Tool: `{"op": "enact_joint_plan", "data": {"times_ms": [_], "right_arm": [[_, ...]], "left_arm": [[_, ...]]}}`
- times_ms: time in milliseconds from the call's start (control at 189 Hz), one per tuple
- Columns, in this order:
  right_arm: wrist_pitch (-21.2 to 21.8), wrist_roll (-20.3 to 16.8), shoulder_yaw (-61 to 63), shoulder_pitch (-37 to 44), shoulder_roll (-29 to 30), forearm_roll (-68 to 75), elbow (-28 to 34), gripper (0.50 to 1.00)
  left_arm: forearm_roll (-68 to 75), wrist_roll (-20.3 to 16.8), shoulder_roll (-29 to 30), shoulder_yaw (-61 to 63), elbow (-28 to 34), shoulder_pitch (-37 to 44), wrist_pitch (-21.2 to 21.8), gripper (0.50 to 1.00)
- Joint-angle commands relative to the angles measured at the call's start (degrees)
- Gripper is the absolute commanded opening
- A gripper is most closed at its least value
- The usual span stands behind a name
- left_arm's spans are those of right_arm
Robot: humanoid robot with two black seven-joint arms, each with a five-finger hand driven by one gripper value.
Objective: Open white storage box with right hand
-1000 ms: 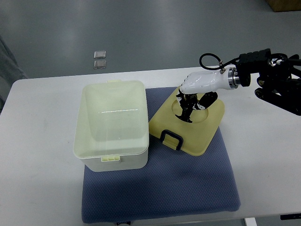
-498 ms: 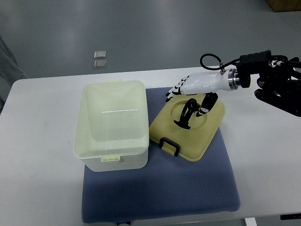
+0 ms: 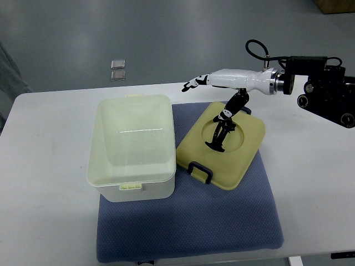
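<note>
A: Position of the white plastic storage box [image 3: 132, 147]?

B: It is seen on the left part of a blue-grey textured mat [image 3: 188, 221], which is laid on the white worktop [image 3: 44, 183]. It is open and empty; a pale latch tab is noted on the near edge.

A: And the lid?

B: A pale yellow square lid [image 3: 224, 145] with a black carry handle and a black front clasp is seen off the box, lying on the mat just to its right, its left edge near the box wall.

A: State of the right hand [image 3: 219, 83]?

B: The fingers are stretched out flat and nothing is held. It is raised above the lid's far edge, the thumb hanging towards the handle; contact cannot be confirmed from this angle.

A: Anything else?

B: Two small grey squares [image 3: 117, 70] are noted on the floor beyond the worktop.
</note>
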Motion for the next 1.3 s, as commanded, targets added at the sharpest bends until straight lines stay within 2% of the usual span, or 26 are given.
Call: {"op": "enact_joint_plan", "data": {"times_ms": [0, 450, 598, 709, 1069, 1223, 1297], "right_arm": [[0.19, 0.00, 4.85, -2.98, 0.69, 10.40, -0.51, 0.907], [-0.07, 0.00, 29.99, -17.57, 7.81, 24.47, -4.29, 0.917], [-1.56, 0.00, 31.14, -18.71, 10.71, 37.73, -8.51, 0.917], [-2.62, 0.00, 31.05, -19.68, 10.71, 45.91, -10.18, 0.919], [-2.44, -0.02, 30.87, -21.79, 11.68, 57.52, -11.85, 0.919], [-2.97, -8.28, 30.17, -22.14, 11.68, 59.10, -11.85, 0.919], [-3.15, -9.77, 30.17, -22.76, 11.77, 59.10, -11.85, 0.919]], "left_arm": [[0.01, 0.00, 0.00, 0.00, 0.01, 0.00, 0.00, 1.000], [0.01, 0.00, 0.00, 0.00, 0.01, 0.00, 0.00, 1.000], [-0.08, 0.00, 0.00, 0.00, 0.01, 0.00, 0.00, 1.000], [0.01, 0.00, 0.00, 0.00, 0.01, 0.00, 0.00, 1.000], [0.01, 0.00, 0.00, 0.00, 0.01, 0.00, 0.00, 1.000], [0.01, 0.00, 0.00, 0.00, 0.01, 0.00, 0.00, 1.000], [-0.08, 0.00, 0.00, 0.00, 0.01, 0.00, 0.00, 1.000]]}}
